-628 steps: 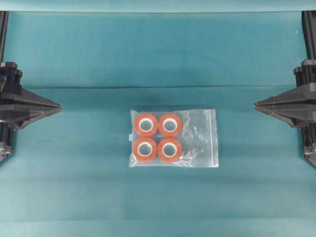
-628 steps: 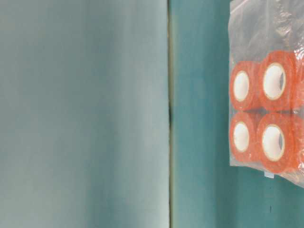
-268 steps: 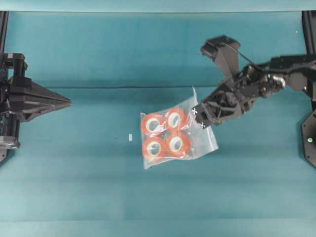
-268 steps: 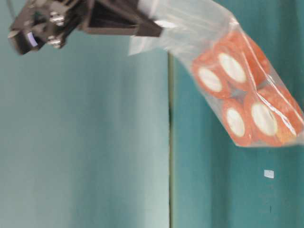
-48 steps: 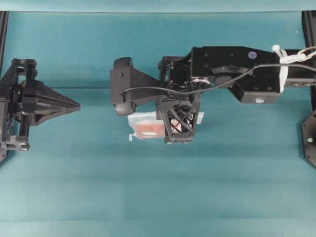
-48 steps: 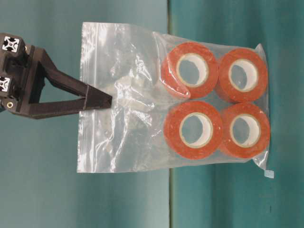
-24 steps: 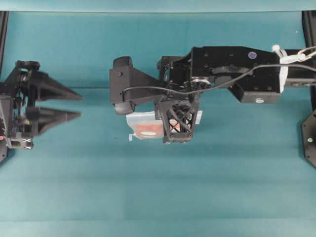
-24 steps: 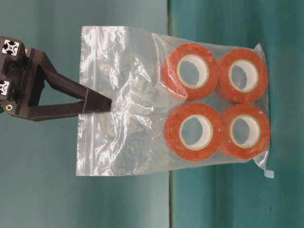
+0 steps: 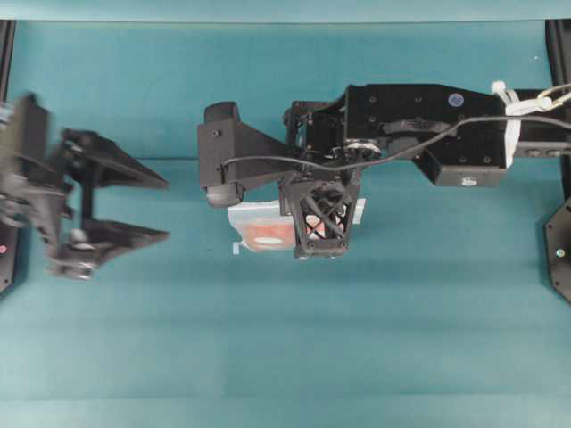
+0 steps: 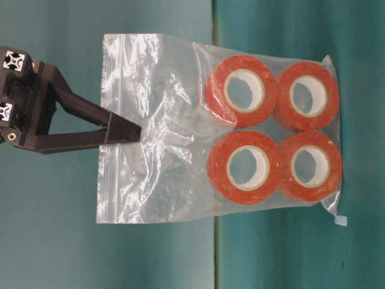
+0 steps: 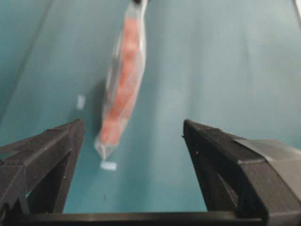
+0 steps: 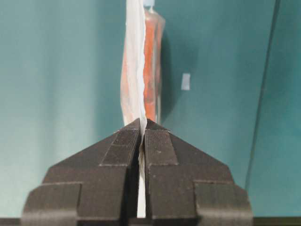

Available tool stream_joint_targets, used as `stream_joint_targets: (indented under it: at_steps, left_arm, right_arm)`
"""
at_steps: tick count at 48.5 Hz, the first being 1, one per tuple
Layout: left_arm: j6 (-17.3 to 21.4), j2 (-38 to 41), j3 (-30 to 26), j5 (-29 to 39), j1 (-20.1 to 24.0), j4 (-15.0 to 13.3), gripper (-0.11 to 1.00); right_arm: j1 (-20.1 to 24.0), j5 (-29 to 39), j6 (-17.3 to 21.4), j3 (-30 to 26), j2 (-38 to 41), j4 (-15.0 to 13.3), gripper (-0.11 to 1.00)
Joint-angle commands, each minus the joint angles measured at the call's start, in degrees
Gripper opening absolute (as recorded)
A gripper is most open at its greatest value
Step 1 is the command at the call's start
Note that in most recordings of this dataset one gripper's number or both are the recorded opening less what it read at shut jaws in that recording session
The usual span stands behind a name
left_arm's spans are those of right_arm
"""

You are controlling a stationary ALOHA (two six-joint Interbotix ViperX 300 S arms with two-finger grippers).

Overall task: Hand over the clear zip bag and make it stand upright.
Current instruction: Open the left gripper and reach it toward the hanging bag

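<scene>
right claw (image 10: 129,133) pinched tight on the clear zip bag (image 10: 180,126), gripping the zip-strip edge; in the right wrist view the plastic runs straight between my two closed tips. bag hangs from that grip over the middle of the worktop (image 9: 357,339), seen edge-on from overhead, mostly hidden under my right arm (image 9: 419,134). four orange-red tape rolls (image 10: 243,90) sit bunched at the end away from my grip. cannot tell if the bag's far end touches the cloth.

left claw (image 9: 147,209) spread wide, holding nothing, well to the left of the bag, blurred overhead. bag in sight between its fingers (image 11: 47,155) in the left wrist view.

worktop covered in teal cloth with a crease line across it. small white scrap (image 11: 108,165) lies on the cloth just beside the bag's corner. backdrop is plain teal too.
</scene>
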Motion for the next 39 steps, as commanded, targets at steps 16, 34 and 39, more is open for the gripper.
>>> stream_joint_targets:
  at_steps: [16,34,39]
  left_arm:
    - [-2.2,15.6,-1.9,-13.4,-1.8,0.2,0.97]
    - [-1.8,26.4,-6.9,-15.0,-2.3,0.2,0.98]
    - [-1.8,28.3,-8.1,-15.3,-1.1,0.2,0.98]
  right_arm:
    - [0.2,-1.1,0.6,0.4,-0.6,-0.1,0.01]
    - [0.1,-1.2,0.5,0.5,-0.6,-0.2,0.01]
    - [0.1,-1.2,0.5,0.5,-0.6,-0.1,0.01]
